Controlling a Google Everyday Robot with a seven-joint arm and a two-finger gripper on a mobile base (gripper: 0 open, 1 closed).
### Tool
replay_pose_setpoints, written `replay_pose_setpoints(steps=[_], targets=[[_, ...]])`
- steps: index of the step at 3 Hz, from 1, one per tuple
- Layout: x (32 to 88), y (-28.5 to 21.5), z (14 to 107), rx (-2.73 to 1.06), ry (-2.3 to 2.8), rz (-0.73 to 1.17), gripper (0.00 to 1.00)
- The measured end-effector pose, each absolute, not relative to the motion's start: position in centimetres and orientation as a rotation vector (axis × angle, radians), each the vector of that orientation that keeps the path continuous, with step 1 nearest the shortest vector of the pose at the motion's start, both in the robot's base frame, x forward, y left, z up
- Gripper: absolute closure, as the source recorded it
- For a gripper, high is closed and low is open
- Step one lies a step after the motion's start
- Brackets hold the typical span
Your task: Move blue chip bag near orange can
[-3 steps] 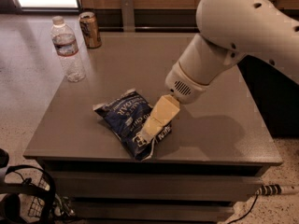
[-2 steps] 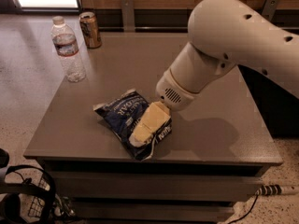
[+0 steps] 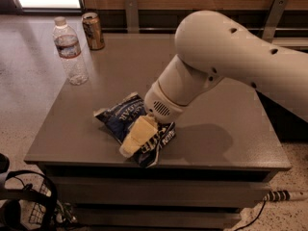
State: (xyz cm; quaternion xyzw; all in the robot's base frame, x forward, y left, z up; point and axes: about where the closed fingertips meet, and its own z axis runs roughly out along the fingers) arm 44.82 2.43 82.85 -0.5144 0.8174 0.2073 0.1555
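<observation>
Observation 1. At the far left corner of the bench (image 3: 226, 105) we find a clear water bottle (image 3: 70, 52), upright and capped. It plays no part in the task, but it stands on the near side of the target and narrows the approach to it.

Observation 2. Just right of the bottle and further back, the orange can (image 3: 93, 31) stands upright close to the bench's rear edge. We judge it a fixed marker for the delivery and see nothing touching it.

Observation 3. The blue chip bag (image 3: 119, 118) lies flat and crumpled near the front edge of the bench, well apart from the can. The task is therefore not yet done: the bag has the whole depth of the bench to cross, back and slightly leftward.

Observation 4. The tool (image 3: 133, 141) rests down on the right half of the bag, pointed towards the front left. Its contact with the foil is plain. Whether it is open, closed or clamped on the bag we cannot tell.

Observation 5. The arm (image 3: 226, 57) comes in from the right at a steep downward slant, which keeps it clear of the bottle and can. In our judgement this suits a pick from above. Loose foil may slip, and the carry should pass right of the bottle.
</observation>
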Motion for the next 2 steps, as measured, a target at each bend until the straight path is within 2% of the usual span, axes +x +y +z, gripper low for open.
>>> replay_pose_setpoints(steps=[1, 2], targets=[[44.75, 2.45, 82.92, -1.475, 2.341, 0.592, 0.41], [44.61, 2.58, 82.99, -1.48, 2.338, 0.589, 0.72]])
